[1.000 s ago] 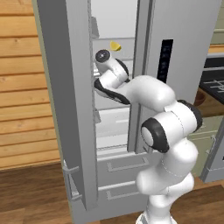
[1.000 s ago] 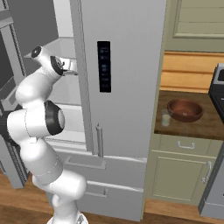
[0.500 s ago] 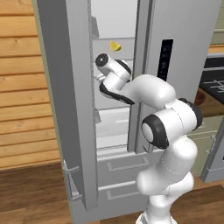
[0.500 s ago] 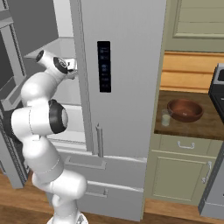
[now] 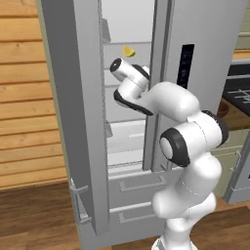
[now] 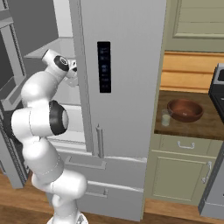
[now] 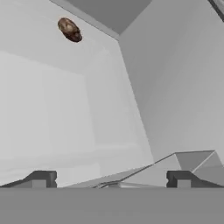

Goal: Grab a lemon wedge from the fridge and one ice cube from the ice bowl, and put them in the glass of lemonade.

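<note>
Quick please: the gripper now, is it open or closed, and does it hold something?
Gripper: open, jaws spread wide, nothing between them; it is inside the fridge, and the lemon wedge lies on a shelf above the arm.

Horizontal wood-plank wall [image 5: 27, 93] in warm honey tones; darker wooden floor [image 5: 34, 219] below; pale green lower cabinet [image 6: 179, 173] with a drawer and metal handles; matching upper cabinet [image 6: 197, 22] above; black stove edge [image 6: 217, 87] at far right.
</note>
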